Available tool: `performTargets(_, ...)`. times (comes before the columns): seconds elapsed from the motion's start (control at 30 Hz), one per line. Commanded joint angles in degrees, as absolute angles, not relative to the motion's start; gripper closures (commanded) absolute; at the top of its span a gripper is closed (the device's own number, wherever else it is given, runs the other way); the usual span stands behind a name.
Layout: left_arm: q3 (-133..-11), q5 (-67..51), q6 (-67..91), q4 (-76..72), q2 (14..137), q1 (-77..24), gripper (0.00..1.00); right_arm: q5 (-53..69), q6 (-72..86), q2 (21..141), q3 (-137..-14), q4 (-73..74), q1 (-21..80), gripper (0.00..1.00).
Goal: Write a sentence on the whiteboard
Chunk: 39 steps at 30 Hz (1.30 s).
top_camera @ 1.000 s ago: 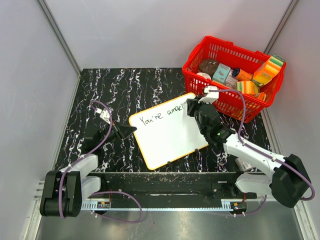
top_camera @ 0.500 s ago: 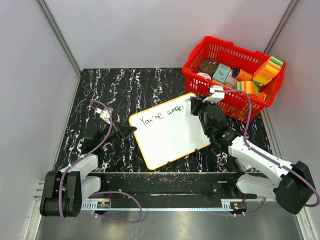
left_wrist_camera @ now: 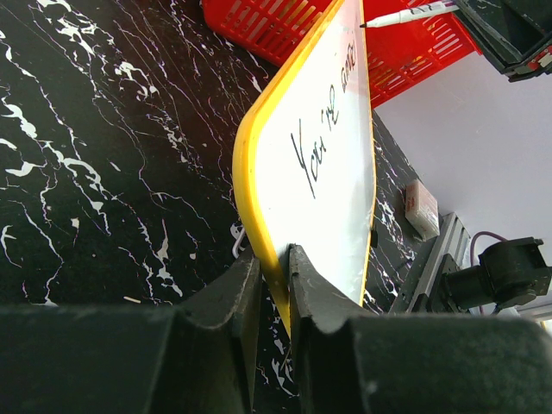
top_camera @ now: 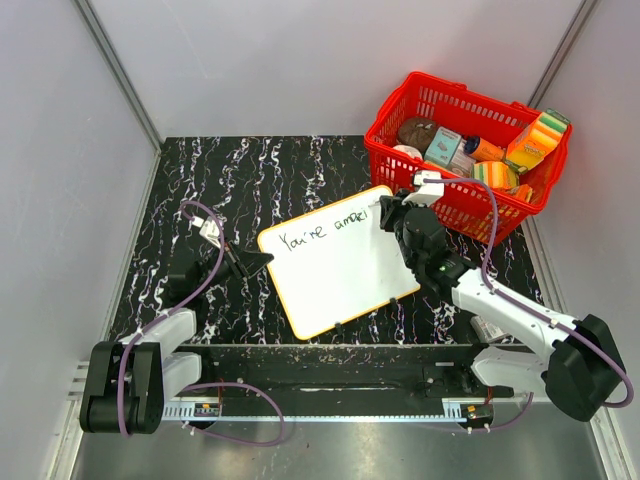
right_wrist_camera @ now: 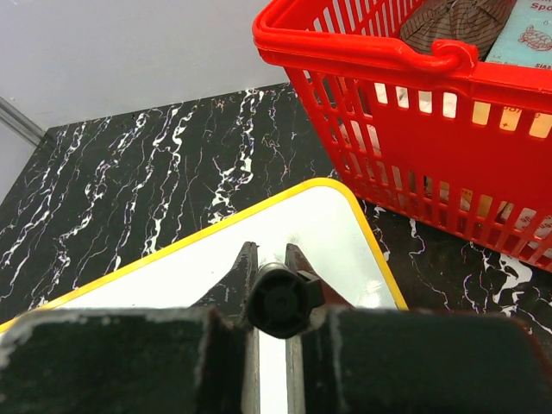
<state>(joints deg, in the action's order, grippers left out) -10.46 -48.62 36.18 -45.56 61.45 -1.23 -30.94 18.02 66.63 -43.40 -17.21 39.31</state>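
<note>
From above, the whiteboard [top_camera: 340, 270] lies turned at an angle on the black marbled table [top_camera: 250, 180], between the two arms, its far right corner near the red basket [top_camera: 440, 210]. Black handwriting reading "You're amazi" runs along its far edge. The left gripper [top_camera: 264, 261] meets the board's left corner. The right gripper [top_camera: 386, 213] hangs over the far right corner, just past the last letters; what it holds is too small to make out here. The basket is full of packets and sponges.

In the left wrist view, the left gripper [left_wrist_camera: 276, 263] is pinched on the whiteboard's [left_wrist_camera: 332, 172] yellow rim, one finger on each face, and the board's near edge stands lifted off the table [left_wrist_camera: 103, 155]. The writing runs away from the camera. At the far end a white marker [left_wrist_camera: 405, 14] reaches in from the right gripper [left_wrist_camera: 509, 34], its tip at the board's surface; whether it touches cannot be told. The red basket [left_wrist_camera: 259, 26] sits behind, and a small pale box [left_wrist_camera: 421, 210] lies on the table beyond the board.

In the right wrist view, the right gripper [right_wrist_camera: 271, 259] is clamped on the marker [right_wrist_camera: 280, 302], whose dark end faces the camera. Below it lies the whiteboard's [right_wrist_camera: 319, 233] rounded corner, with the red basket [right_wrist_camera: 414, 121] just beside it on the table [right_wrist_camera: 155, 181].
</note>
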Motion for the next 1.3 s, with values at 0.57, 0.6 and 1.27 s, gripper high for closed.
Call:
performTargets(0.57,-9.84,-48.69,32.08,-47.02,60.73,-1.5,1.0,-30.76,21.36,64.6,-39.55,-15.73,38.76,1.0)
performTargets(0.6,-9.84,-48.78,32.17,-47.02,60.73,-1.49,1.0,-30.67,21.44,64.43,-39.29,-15.47,38.85,1.0)
performTargets(1.27,-9.76,-48.78,32.08,-47.11,60.64,-1.49,1.0,-31.82,20.92,66.18,-42.01,-16.96,38.76,1.0)
